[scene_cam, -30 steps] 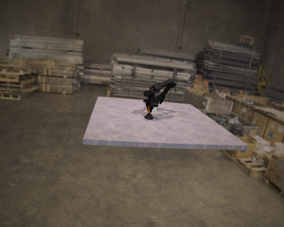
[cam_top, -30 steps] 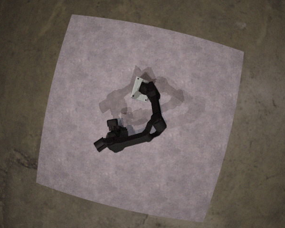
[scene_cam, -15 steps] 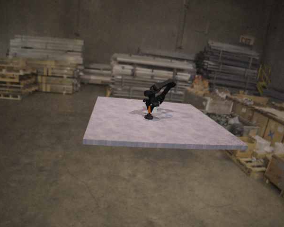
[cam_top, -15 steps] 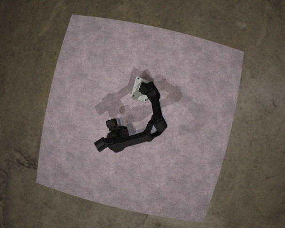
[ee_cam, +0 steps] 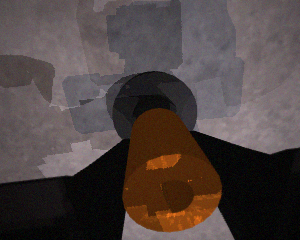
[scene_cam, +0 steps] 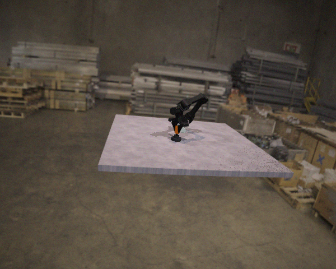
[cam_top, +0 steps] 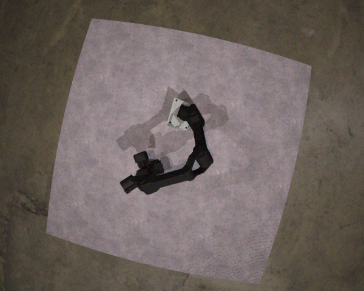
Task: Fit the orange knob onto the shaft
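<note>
i'm taking the round pedestal as my landmark; from my exterior camera it sits dark on the pale slab, and my top camera doesn't show it past the arm. the orange knob is above that pedestal, roughly upright, with its lower end at the top of the dark shaft. i can see a gap between the knob's bottom and the pedestal's broad base, so it isn't fully down. whether the shaft tip has entered the knob at all, i cannot tell from here. my gripper is clamped on the knob, one black finger at either side, directly over the pedestal. on my wrist feed the knob's near end shows a d-shaped recess, its straight edge toward the left of that view, and the pedestal's round rim spreads out beyond the far end. the white base plate lies behind the pedestal in my exterior view, near it but apart.
</note>
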